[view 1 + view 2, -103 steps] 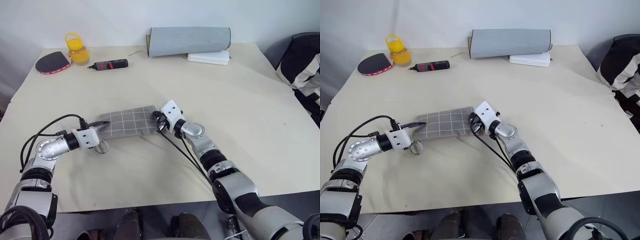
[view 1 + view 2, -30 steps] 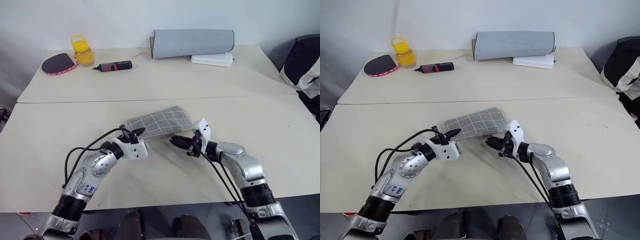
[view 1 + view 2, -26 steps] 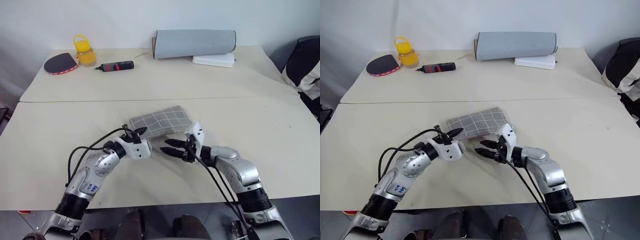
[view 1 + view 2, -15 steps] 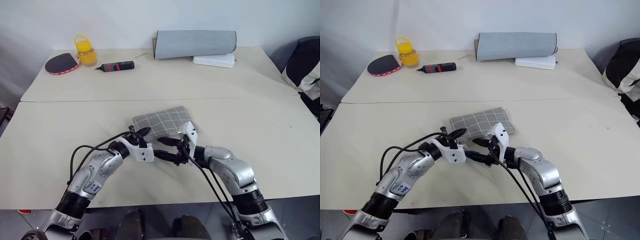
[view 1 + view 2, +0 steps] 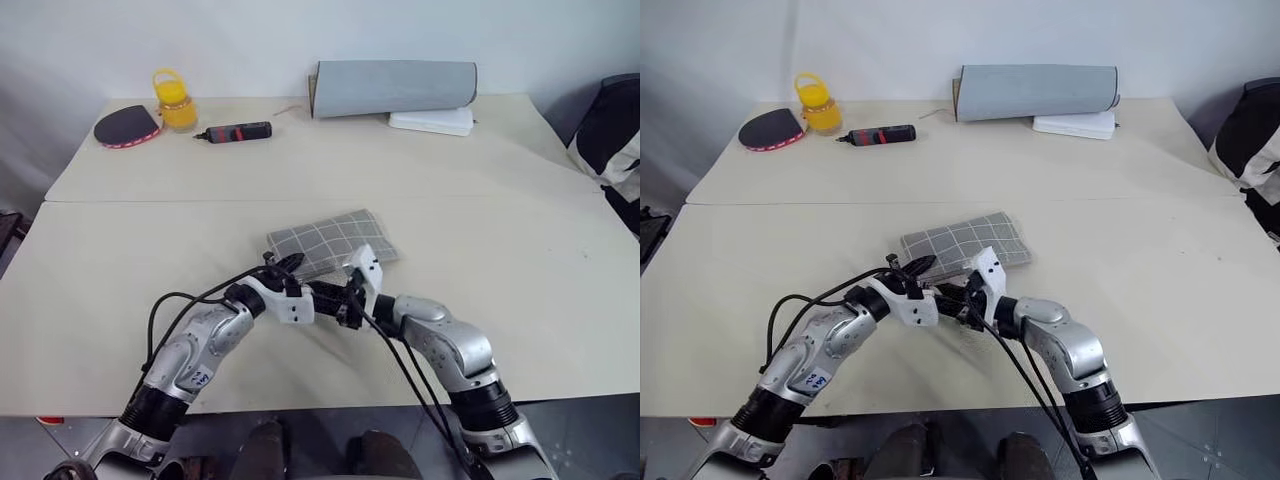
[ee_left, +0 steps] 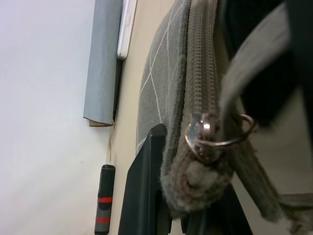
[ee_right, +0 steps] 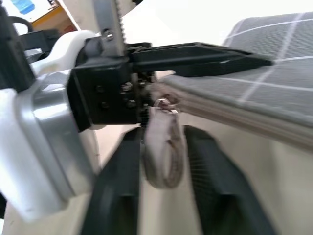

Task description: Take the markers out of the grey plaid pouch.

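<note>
We are seeing the grey plaid pouch lying flat mid-table, zipper closed. Its ring loop corner is lifting slightly.

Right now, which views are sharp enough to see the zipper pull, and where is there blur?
Left wrist view: metal ring and grey plaid fabric pouch edge sharp, background soft. Right wrist view: pull tab and black fingers motion-blurred. Eye views: evenly lit, no glare.
</note>
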Controlling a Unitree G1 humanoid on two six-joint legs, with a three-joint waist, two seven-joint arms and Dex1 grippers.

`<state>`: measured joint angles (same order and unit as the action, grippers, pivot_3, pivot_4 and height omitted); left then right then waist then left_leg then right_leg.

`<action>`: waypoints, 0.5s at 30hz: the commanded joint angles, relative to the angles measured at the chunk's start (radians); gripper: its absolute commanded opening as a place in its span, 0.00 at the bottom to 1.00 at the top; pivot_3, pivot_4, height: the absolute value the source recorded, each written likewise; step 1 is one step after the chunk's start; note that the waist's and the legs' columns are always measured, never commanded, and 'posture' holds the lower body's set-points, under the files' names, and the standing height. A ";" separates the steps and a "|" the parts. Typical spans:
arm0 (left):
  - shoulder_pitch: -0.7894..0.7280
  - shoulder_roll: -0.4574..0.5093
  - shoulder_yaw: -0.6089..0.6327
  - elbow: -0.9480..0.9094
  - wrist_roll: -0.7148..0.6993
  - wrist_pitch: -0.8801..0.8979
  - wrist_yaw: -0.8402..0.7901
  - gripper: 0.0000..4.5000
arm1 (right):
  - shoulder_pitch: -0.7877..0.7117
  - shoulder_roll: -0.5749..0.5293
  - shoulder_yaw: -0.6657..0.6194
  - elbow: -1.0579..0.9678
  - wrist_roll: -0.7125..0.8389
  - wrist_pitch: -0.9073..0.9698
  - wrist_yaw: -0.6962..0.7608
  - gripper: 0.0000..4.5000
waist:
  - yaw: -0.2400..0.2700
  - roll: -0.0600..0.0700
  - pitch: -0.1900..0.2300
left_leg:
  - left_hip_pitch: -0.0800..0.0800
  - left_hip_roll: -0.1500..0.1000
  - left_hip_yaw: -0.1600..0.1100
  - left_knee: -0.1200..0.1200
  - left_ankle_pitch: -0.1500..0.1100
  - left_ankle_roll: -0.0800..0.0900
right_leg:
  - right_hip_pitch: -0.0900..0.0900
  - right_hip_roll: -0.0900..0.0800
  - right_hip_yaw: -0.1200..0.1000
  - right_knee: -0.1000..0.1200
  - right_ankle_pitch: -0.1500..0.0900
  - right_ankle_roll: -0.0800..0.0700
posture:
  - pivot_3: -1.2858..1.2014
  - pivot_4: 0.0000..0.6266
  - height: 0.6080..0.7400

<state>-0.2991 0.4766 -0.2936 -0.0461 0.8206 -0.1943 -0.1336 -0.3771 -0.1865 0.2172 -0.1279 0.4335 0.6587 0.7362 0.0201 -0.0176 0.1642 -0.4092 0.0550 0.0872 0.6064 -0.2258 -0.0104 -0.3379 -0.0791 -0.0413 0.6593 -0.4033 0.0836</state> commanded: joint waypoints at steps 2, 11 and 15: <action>0.028 -0.006 -0.021 -0.003 0.009 0.012 -0.005 0.00 | -0.015 -0.004 -0.011 -0.009 0.009 -0.022 0.008 0.01 | 0.000 0.000 0.000 | 0.000 0.000 0.000 0.000 0.000 0.000 | 0.000 0.000 0.001 0.000 0.000 0.000 | 0.52 0.24 1.00; 0.065 -0.004 0.040 -0.002 -0.138 -0.012 -0.031 0.00 | -0.060 -0.077 -0.075 0.054 -0.005 -0.067 0.030 0.01 | -0.007 0.000 0.000 | 0.001 0.002 0.004 0.000 -0.003 0.000 | -0.001 0.001 0.003 0.000 0.000 0.000 | 0.52 0.24 1.00; 0.074 0.027 0.079 0.015 -0.203 -0.047 -0.042 0.00 | -0.101 -0.135 -0.105 0.114 -0.021 -0.105 0.059 0.01 | -0.018 0.000 0.000 | 0.001 0.002 0.005 0.000 -0.003 -0.001 | -0.002 0.001 0.002 -0.001 0.000 0.000 | 0.52 0.24 1.00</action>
<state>-0.2456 0.4867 -0.2206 -0.0538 0.6510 -0.2202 -0.1635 -0.4648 -0.3054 0.1460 -0.0180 0.4153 0.5850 0.7757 0.0017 -0.0176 0.1642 -0.4082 0.0575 0.0919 0.6059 -0.2292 -0.0114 -0.3398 -0.0780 -0.0389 0.6586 -0.4033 0.0836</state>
